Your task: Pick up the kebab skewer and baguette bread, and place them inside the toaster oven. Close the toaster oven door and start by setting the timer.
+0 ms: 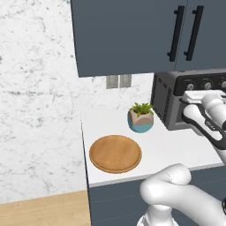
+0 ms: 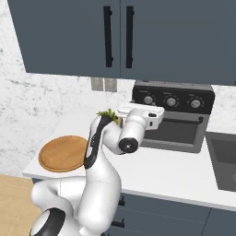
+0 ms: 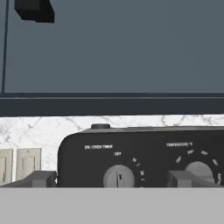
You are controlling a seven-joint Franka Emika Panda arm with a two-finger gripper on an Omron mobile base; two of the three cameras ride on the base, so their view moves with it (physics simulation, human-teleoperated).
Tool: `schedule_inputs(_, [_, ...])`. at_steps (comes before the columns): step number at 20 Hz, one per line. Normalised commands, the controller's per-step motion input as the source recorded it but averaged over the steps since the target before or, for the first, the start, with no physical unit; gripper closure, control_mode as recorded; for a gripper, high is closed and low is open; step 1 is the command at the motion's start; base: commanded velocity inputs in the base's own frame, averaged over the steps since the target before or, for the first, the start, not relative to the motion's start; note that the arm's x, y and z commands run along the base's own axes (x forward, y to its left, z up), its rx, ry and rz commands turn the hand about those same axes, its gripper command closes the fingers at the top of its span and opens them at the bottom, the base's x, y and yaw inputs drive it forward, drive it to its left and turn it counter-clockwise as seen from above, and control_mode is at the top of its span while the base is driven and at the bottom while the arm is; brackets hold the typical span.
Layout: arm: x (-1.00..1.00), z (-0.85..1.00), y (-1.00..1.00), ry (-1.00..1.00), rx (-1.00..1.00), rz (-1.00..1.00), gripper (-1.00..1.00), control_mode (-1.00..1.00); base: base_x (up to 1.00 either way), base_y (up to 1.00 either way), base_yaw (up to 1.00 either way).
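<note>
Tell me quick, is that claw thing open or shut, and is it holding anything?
Gripper: open and holding nothing, its fingertips spread either side of the timer knob on the toaster oven.

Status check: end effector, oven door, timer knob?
End effector open, facing the timer knob, not touching. Toaster oven door shut. Wooden board bare. Nothing blocking.

Open counter (image 2: 184, 170) lies before the toaster oven (image 2: 173, 115), wall cabinets (image 2: 138, 37) (low-hanging) crowding the room above it.

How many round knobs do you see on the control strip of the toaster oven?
3, in a row on the toaster oven: left knob, middle knob, right knob.
</note>
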Motion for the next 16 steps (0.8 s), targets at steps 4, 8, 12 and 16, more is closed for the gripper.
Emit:
schedule_inputs(4, [0.06, 0.00, 0.00, 0.04, 0.06, 0.00, -1.00, -1.00, 0.00, 0.00, 0.00])
schedule_inputs(8, [0.13, 0.00, 0.00, 0.01, 0.04, 0.00, -1.00, -1.00, 0.00, 0.00, 0.00])
schedule_inputs(12, [0.14, 0.00, 0.00, 0.00, 0.01, 0.00, -1.00, -1.00, 0.00, 0.00, 0.00])
schedule_inputs(16, [0.00, 0.00, 0.00, 0.00, 0.00, 0.00, -1.00, -1.00, 0.00, 0.00, 0.00])
